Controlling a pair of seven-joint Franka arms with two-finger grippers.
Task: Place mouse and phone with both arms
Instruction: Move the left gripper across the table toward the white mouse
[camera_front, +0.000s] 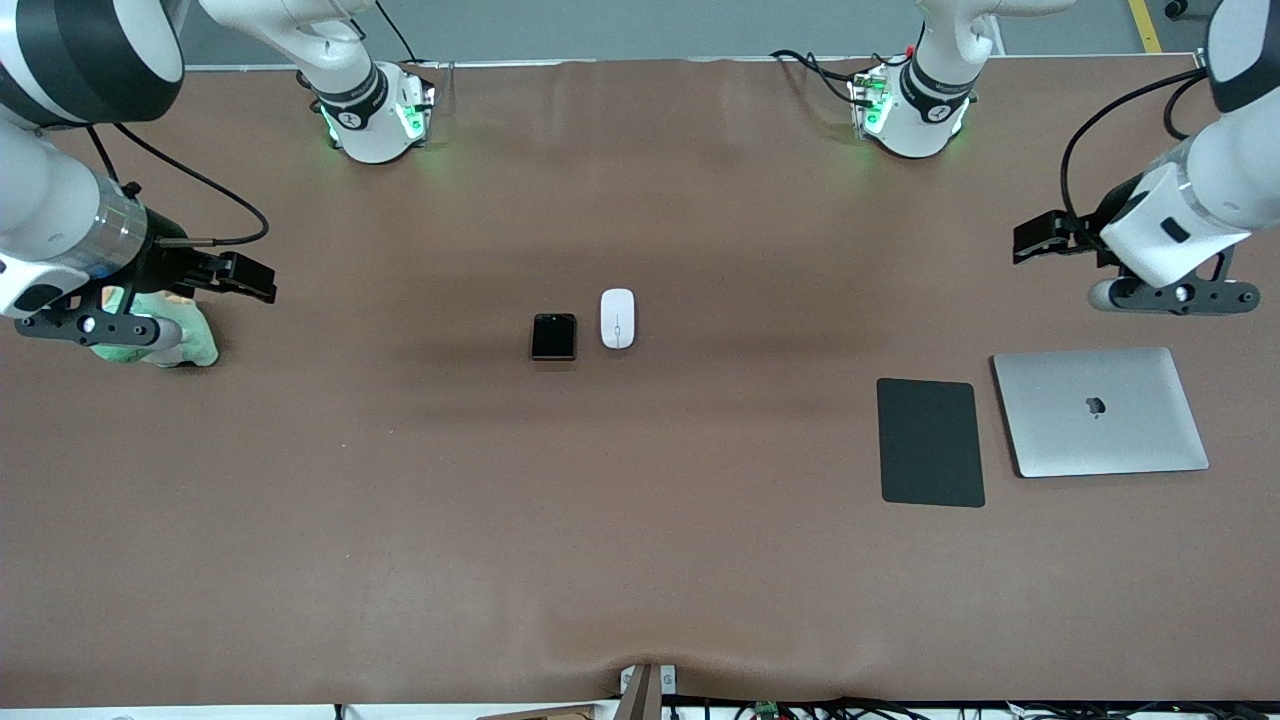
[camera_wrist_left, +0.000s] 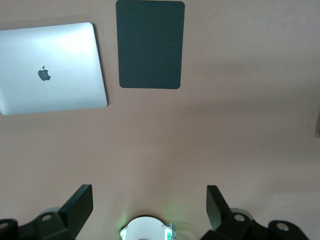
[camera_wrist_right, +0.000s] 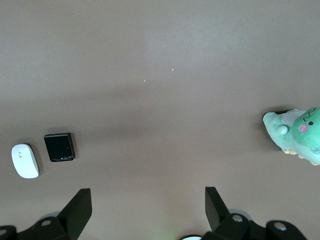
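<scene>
The white mouse (camera_front: 618, 318) lies just beside the black phone (camera_front: 553, 336). The left gripper (camera_wrist_left: 150, 205) and right gripper (camera_wrist_right: 148, 207) hang wide open, holding nothing.

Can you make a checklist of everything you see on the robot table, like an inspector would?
Surface: brown table, slightly rippled at the edge nearest the front camera.
Job's things: white mouse and black phone lie side by side mid-table, apart, untouched.
Clutter: black mouse pad beside a closed silver laptop toward the left arm's end; green plush toy toward the right arm's end.
Grippers: left gripper open, empty, over bare table near the laptop; right gripper open, empty, over the table by the plush toy.
Cables: black cables run along both arms and at the bases.
Surroundings: grey floor past the bases.
</scene>
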